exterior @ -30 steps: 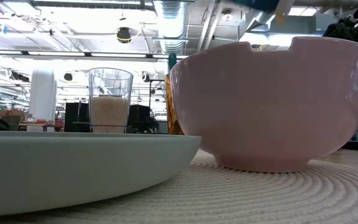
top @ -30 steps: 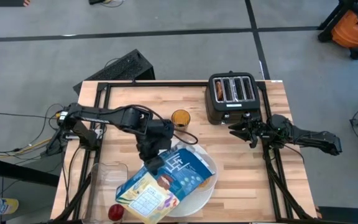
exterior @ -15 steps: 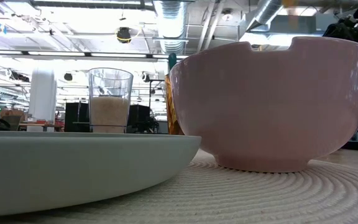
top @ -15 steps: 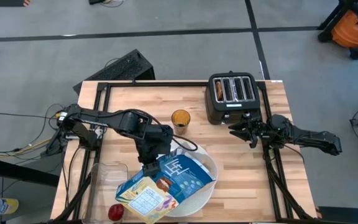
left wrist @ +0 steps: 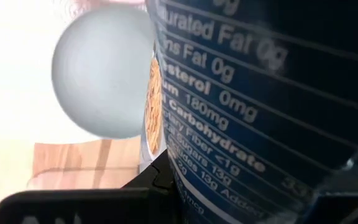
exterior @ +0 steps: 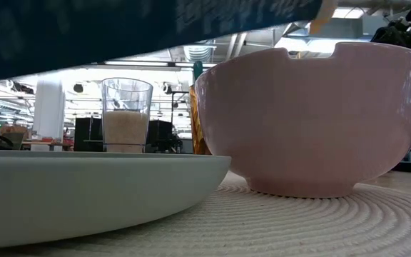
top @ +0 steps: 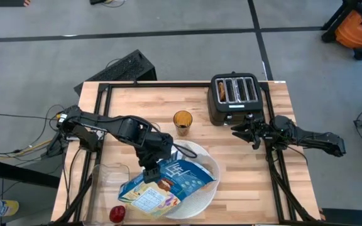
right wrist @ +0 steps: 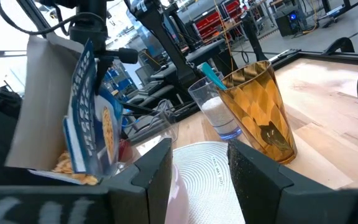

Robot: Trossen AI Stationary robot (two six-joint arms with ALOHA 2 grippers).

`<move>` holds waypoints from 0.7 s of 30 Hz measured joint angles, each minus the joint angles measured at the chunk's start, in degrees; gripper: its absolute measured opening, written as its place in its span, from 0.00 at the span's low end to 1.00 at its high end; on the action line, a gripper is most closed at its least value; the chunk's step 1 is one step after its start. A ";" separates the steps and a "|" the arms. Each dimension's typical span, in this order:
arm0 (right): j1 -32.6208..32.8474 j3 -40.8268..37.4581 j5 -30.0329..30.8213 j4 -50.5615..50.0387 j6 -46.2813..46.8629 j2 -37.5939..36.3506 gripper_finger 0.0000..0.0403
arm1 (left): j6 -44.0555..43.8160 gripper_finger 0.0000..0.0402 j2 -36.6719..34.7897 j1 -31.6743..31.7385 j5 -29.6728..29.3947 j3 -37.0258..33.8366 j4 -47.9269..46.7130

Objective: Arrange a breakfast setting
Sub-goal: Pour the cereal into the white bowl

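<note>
Lowered since a second ago, our left tool (top: 151, 171) has carried the cereal box (top: 168, 182) down and forward — its blue underside now fills the top of the low view, where before only a corner showed. We pinch the box near its upper edge; it lies tilted over the bowl (exterior: 312, 118), above the round woven mat (top: 209, 157). Close up we read "Fat 0g", "180mg", "Carbohydrate", "Sugars 13g" in white on glossy blue card (left wrist: 229, 106), with orange flakes (left wrist: 155, 102) printed beside. The bowl is smooth, with a notch in its rim. An amber faceted cup (right wrist: 263, 112) and a clear glass (right wrist: 216, 109) of white grains stand behind. An apple (top: 116, 214) sits at the worktop (top: 250, 169) edge. Our right tool (top: 239, 129) waits, spread, beside the black toaster (top: 234, 97).
</note>
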 joint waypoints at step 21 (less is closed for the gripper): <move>0.00 -0.02 0.00 0.00 0.00 0.00 0.44 | -4.27 0.13 -0.92 0.52 2.23 0.01 -3.03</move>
